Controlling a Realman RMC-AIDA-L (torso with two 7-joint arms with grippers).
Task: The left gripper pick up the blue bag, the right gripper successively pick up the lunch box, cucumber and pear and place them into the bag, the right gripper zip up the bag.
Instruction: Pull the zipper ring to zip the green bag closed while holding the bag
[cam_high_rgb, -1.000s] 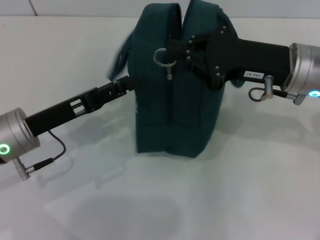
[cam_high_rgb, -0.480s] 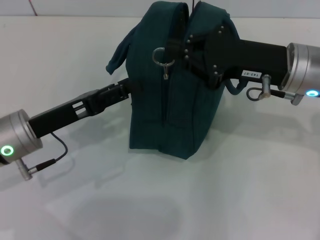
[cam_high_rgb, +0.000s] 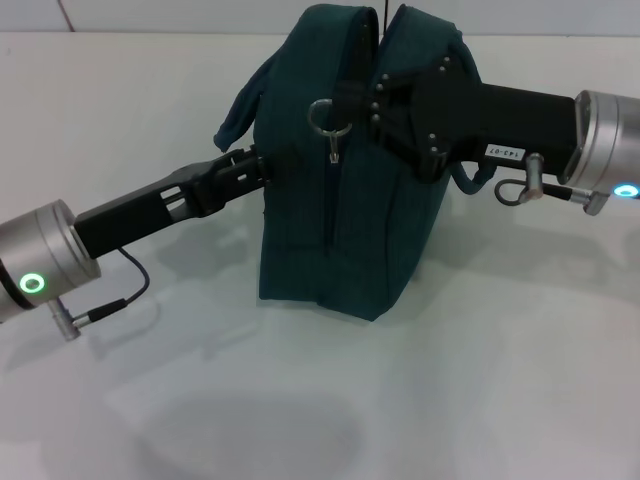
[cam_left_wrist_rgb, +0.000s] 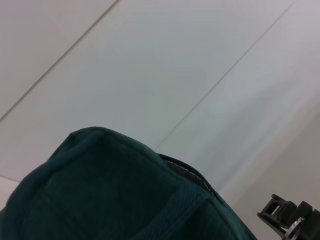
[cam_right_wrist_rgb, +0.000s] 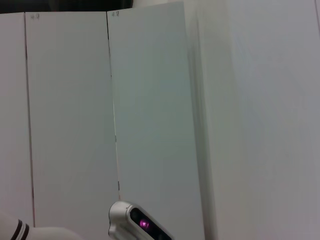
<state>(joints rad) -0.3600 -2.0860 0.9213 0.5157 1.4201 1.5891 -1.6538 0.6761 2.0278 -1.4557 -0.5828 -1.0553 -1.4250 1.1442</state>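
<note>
I have the blue bag (cam_high_rgb: 345, 180) upright mid-bench, zip open down to the ring pull. My right end effector (cam_high_rgb: 352, 103) pinches beside the ring pull (cam_high_rgb: 323, 115) at the bag's 12 o'clock; I'd pull steadily along the zip. Left end effector (cam_high_rgb: 252, 165) braces at 9 o'clock; its grip I cannot tell.

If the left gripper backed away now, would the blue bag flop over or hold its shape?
The blue bag probably stays upright: it stands on the table with flat, boxy sides. Its loose handle droops, so the fabric looks soft. The left gripper and right gripper may be steadying it.
</note>
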